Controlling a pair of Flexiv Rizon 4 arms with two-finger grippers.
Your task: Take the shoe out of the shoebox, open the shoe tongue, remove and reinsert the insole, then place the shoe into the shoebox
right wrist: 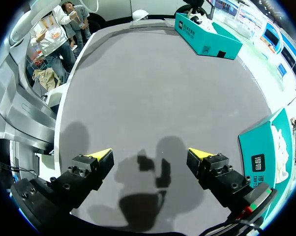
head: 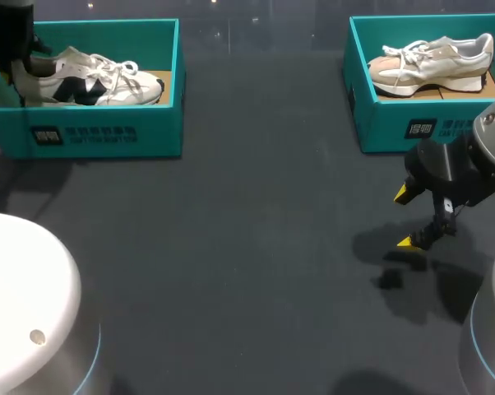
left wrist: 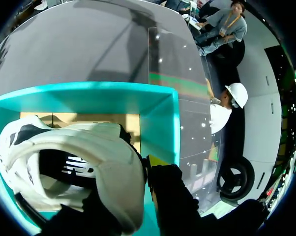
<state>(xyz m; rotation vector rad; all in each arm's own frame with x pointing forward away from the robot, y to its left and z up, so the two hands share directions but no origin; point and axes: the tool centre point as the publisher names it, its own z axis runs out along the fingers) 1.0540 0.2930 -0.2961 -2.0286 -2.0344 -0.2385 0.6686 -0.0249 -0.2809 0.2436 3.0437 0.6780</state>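
The dark grey surface point(head: 247, 247) carries two open teal cardboard shoeboxes at its far side, well apart. The left-hand teal shoebox point(head: 108, 136) holds a white sneaker with black side panels and white laces point(head: 91, 78) above the brown liner. The right-hand teal shoebox point(head: 387, 123) holds a cream and beige sneaker point(head: 432, 62) lying on its sole on the brown liner. The left end effector point(head: 24, 89) is down inside the left-hand box at the heel of the white and black sneaker. The left wrist view shows the padded heel collar right against it, but whether it has actually closed on the heel I cannot tell. The right end effector point(right wrist: 150, 156) hangs well above bare surface in front of the right-hand box, spread wide and holding nothing. Judging by this, the task is near its end: the shoe is going back into its box, and only finishing that remains.
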